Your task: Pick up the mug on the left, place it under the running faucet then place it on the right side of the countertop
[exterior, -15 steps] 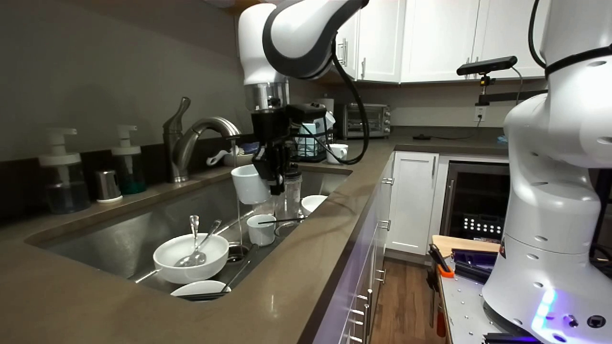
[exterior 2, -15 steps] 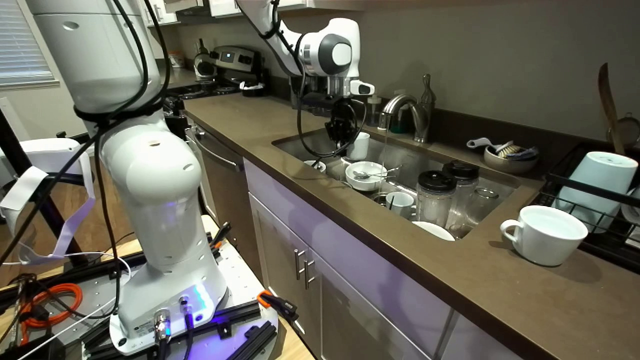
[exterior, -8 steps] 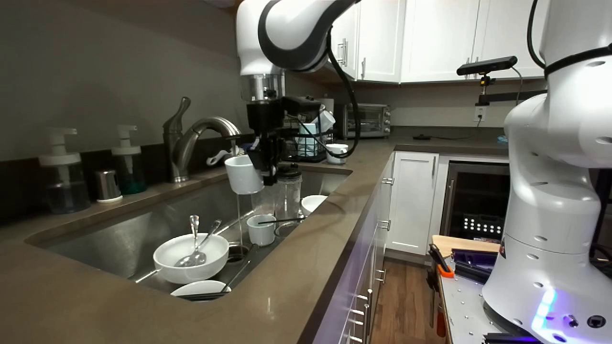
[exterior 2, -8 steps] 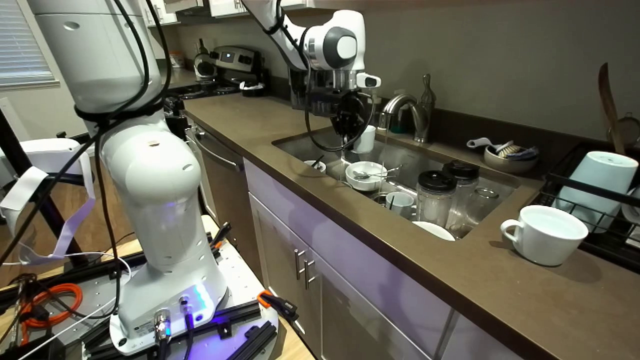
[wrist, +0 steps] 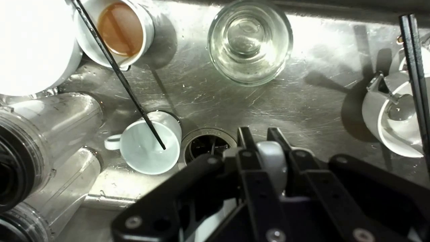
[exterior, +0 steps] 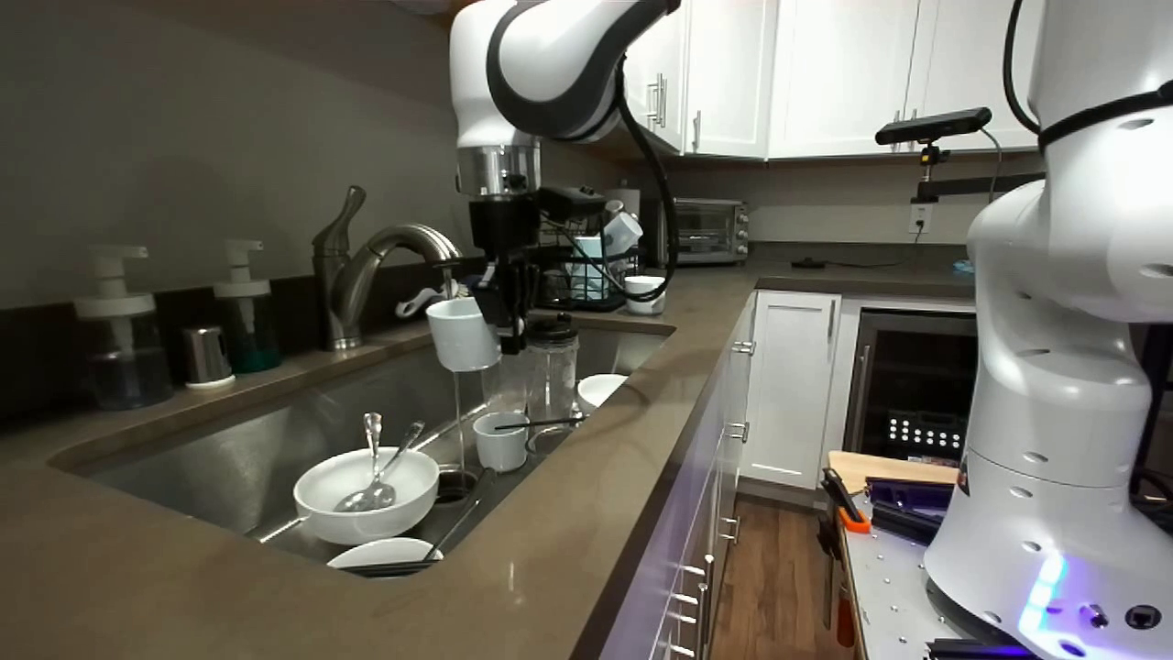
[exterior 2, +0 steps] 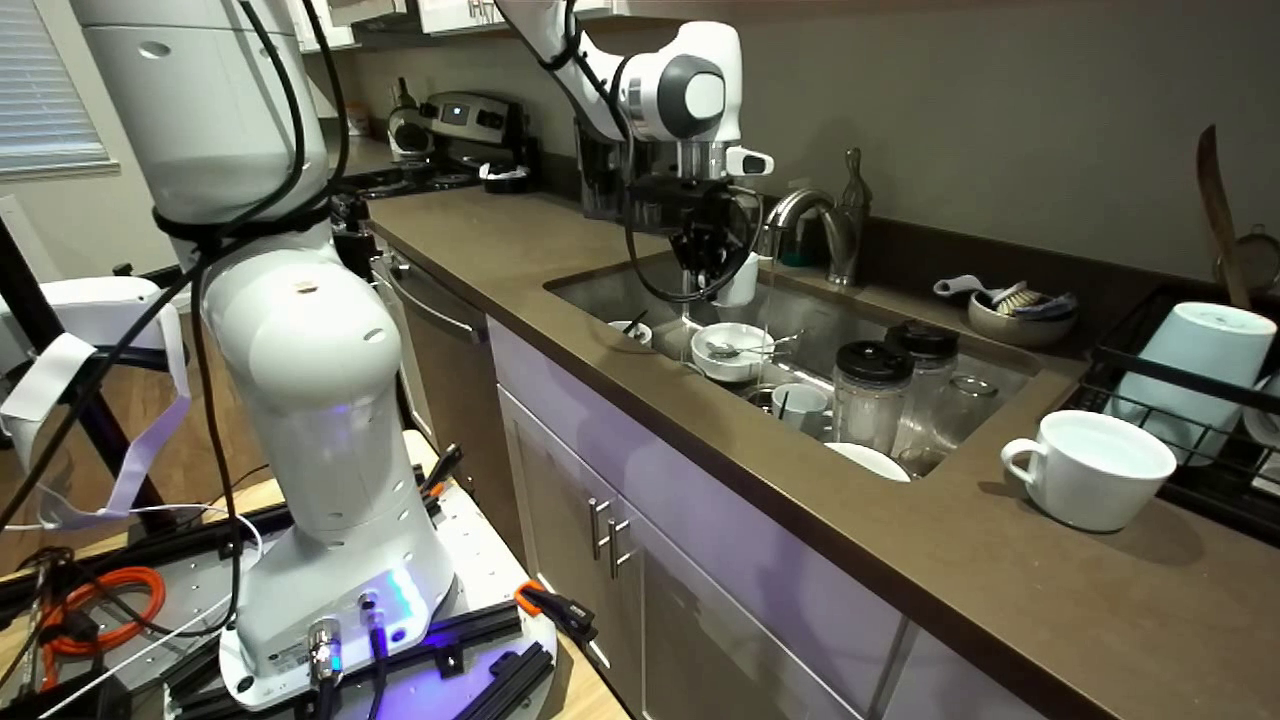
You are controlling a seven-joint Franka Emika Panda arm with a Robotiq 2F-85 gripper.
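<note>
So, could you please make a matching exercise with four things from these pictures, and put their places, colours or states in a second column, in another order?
Column one:
1. faucet
2. spoons
3. jar lids
4. mug over the sink

Column two:
A. black
B. held by the fingers
C. running
D. resting in a white bowl

Right pairs: 1-C, 2-D, 3-A, 4-B
</note>
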